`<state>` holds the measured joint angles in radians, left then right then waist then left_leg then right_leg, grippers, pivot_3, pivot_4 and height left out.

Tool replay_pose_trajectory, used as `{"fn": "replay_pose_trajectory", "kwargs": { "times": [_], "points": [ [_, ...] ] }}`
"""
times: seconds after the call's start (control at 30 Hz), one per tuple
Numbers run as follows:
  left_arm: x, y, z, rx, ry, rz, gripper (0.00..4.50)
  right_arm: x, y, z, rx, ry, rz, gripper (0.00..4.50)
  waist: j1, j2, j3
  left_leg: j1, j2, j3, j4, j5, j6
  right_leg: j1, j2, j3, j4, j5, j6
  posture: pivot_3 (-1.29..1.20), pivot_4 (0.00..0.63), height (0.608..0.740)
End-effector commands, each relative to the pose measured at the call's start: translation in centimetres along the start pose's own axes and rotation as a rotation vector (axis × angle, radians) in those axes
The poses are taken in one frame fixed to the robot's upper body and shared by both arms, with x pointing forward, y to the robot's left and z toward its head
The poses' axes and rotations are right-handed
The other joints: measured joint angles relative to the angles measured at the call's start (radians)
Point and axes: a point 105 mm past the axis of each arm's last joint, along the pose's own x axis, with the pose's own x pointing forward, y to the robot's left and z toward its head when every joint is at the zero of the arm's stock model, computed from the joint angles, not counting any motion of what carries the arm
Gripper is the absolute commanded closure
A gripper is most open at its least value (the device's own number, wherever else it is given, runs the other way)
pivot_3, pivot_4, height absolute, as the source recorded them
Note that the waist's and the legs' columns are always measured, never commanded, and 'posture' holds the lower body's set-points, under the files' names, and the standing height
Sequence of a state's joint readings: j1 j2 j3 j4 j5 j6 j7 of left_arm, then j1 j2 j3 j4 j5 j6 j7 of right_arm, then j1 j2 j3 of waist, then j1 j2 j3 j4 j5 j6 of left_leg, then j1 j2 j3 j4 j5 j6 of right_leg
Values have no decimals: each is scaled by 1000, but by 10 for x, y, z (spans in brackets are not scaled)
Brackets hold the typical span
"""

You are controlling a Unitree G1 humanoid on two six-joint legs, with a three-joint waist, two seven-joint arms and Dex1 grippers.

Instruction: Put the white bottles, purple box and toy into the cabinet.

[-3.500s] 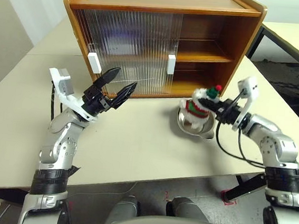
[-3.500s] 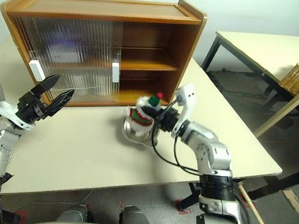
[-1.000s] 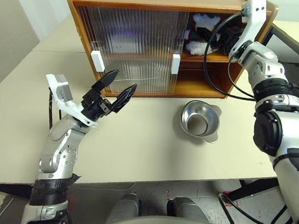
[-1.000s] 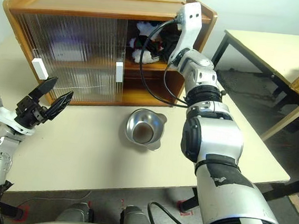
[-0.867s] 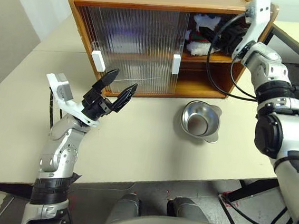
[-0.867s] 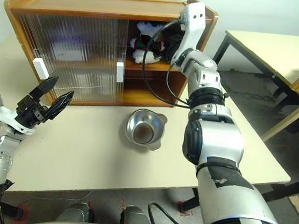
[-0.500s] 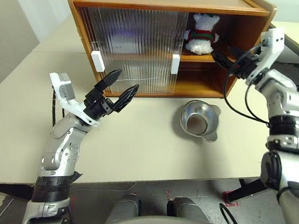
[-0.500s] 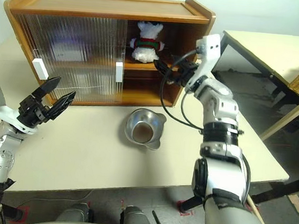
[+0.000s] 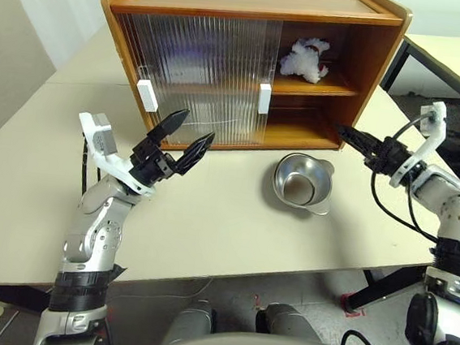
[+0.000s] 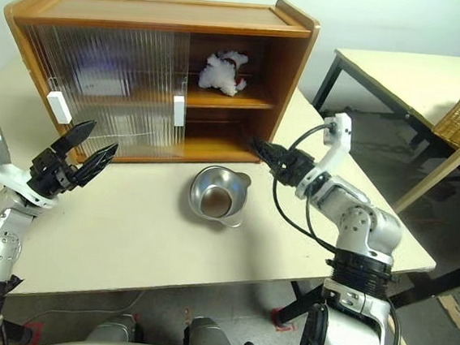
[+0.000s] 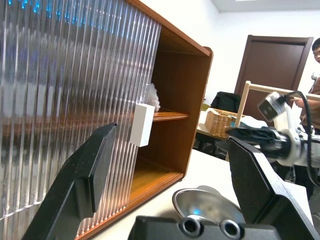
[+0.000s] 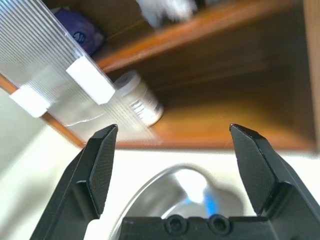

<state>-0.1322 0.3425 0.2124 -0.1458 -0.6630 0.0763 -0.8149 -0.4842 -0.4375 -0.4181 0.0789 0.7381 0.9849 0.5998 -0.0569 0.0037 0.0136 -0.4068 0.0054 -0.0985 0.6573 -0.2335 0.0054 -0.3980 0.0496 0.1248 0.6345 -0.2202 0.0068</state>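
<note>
Surface (image 9: 209, 219) under everything is pale beige, and the cabinet (image 9: 254, 4) stands at its far side, its two ribbed doors (image 9: 199, 72) slid over to my left so the right-hand bay is uncovered. On the middle shelf of that bay lies the toy (image 9: 304, 61), tipped over on its side, a fluffy white heap. Through the ribbed doors I make out the purple box (image 12: 75, 27) on the upper level and one white bottle (image 12: 140, 100) on the bottom board, just behind the white handle (image 12: 90, 80); I cannot pick out a second bottle.

A steel bowl (image 9: 302, 181) sits on the surface in front of the uncovered bay, between my two arms.

My right end effector (image 9: 355, 140) hangs level just outside the cabinet's right front corner, below the shelf with the toy and well apart from it, fingers spread wide and holding nothing. The bowl is near it, lower and to its left.

My left end effector (image 9: 183, 135) hovers in front of the closed doors, tilted upward, fingers also spread wide and empty, close to the left door handle (image 9: 146, 94) but not touching it.
</note>
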Motion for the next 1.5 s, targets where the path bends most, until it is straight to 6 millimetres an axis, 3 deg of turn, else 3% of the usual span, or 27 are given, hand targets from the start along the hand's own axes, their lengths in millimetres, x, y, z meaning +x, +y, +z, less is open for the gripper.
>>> {"fn": "replay_pose_trajectory", "kwargs": {
  "times": [0.03, 0.27, 0.7, 0.97, 1.5],
  "points": [
    [-2, 0, -2, -2, 19, -7, 0, -6, 6, -11, 92, 54, 16, 30, 0, 0, 0, 0, 0, 0, 0, 0, 0, 0, 0, 0, 0, -1, 0, -101, 43, 740],
    [-2, 0, -1, -1, 22, -6, 0, -28, -2, -42, 303, 167, -37, 30, 1, 0, 1, -1, 0, -1, -2, 1, 4, -1, 1, 1, 0, -6, 2, -102, 47, 740],
    [-3, 1, -1, 1, 27, -5, 0, -51, -7, -55, 408, 191, -60, 30, 2, -1, 2, -2, 0, -1, -10, -1, 6, -5, 1, 1, -1, -12, 1, -105, 49, 740],
    [0, 0, -1, -1, 26, -15, 0, -74, -3, -83, 560, 292, -34, 30, 3, -2, 2, -1, 0, -1, -13, -1, 6, -4, 2, 2, -1, -16, 2, -116, 48, 740],
    [0, 2, 2, 11, 35, -18, 0, -69, 10, -115, 714, 375, 60, 30, 1, -2, 2, 0, 0, -2, -14, -1, 7, -4, 4, 2, -1, -16, 2, -105, 48, 740]
  ]
}}
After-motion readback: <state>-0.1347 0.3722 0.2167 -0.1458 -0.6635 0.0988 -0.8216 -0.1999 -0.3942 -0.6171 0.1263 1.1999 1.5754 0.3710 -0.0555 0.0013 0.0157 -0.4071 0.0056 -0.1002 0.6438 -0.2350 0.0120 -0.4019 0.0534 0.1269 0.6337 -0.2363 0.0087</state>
